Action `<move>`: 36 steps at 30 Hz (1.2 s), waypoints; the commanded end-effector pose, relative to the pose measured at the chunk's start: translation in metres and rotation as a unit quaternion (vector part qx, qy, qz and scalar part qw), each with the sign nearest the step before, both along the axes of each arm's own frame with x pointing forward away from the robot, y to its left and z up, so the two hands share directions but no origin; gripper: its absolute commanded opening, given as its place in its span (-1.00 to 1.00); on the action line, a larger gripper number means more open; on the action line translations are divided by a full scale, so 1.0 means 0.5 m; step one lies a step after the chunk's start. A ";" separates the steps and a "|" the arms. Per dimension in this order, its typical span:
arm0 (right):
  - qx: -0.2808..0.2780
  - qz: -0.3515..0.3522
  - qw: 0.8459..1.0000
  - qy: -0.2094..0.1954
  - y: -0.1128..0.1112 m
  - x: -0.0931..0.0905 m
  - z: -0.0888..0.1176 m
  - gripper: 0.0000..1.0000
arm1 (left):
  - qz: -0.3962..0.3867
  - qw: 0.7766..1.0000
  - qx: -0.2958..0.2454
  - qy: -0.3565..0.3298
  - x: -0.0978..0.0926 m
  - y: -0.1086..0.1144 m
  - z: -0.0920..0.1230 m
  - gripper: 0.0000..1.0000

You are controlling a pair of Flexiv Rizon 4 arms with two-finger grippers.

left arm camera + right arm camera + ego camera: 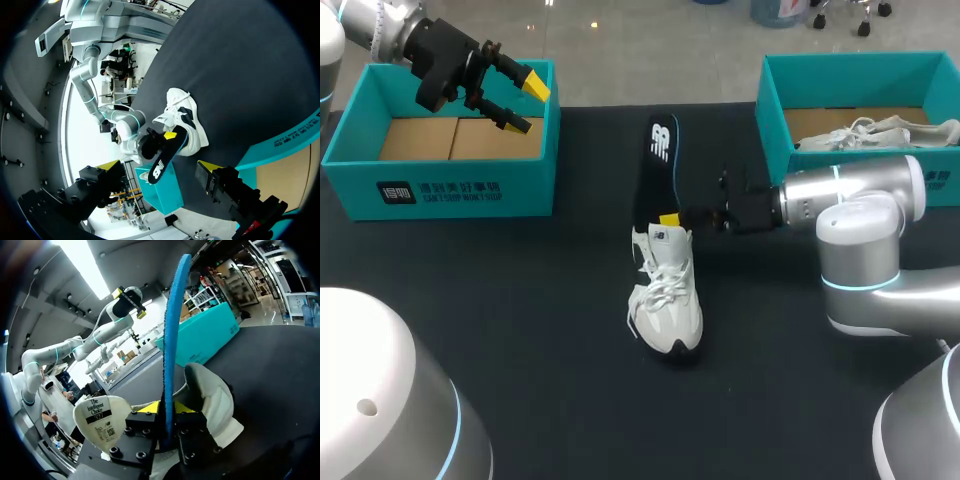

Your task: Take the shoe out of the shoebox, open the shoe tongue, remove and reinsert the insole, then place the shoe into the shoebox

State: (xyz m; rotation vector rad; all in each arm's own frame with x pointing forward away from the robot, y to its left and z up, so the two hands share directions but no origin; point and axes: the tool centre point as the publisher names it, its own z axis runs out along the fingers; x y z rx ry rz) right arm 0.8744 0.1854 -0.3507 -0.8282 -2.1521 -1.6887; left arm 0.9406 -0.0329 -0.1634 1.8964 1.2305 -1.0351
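Note:
A white sneaker (pixel 668 300) stands upright on the dark table, toe toward the front. A black insole (pixel 655 165) with a blue edge sticks out of its heel opening, lying toward the back. My right gripper (pixel 672 219) is at the heel, shut on the insole. In the right wrist view the insole (pixel 172 330) stands edge-on between the fingers of the right gripper (pixel 166 407), beside the shoe's heel (pixel 210 400) and lifted tongue (pixel 102 422). My left gripper (pixel 523 103) hangs open and empty above the left shoebox (pixel 440 190). The left wrist view shows the sneaker (pixel 187 117) and insole (pixel 162 162) far ahead.
The left teal shoebox holds only its cardboard floor. A second teal box (pixel 770 110) at the back right holds another white shoe (pixel 870 135). My right arm's forearm lies across the table's right side.

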 end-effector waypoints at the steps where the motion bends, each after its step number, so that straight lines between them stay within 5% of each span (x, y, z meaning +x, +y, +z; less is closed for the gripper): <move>1: -0.004 0.001 1.000 -0.007 0.002 0.003 0.012 -0.15 | -0.001 1.000 0.001 0.000 0.001 0.001 0.000 1.00; 15: -0.013 0.047 0.998 -0.044 0.011 0.057 0.075 -0.18 | -0.001 1.000 0.001 0.000 0.001 0.001 0.000 1.00; 17: -0.015 0.056 0.997 -0.046 0.013 0.066 0.076 -0.44 | -0.001 1.000 0.001 0.000 0.001 0.001 0.000 1.00; 18: -0.016 0.064 0.997 -0.045 0.014 0.069 0.075 -0.97 | -0.001 1.000 0.001 0.000 0.001 0.001 0.000 1.00; 19: -0.017 0.074 0.996 -0.042 0.016 0.071 0.074 -1.00 | -0.001 1.000 0.001 0.000 0.001 0.001 0.000 1.00; 36: -0.029 0.120 0.992 0.007 0.013 0.043 0.027 -1.00 | -0.001 1.000 0.001 0.000 0.001 0.001 0.000 1.00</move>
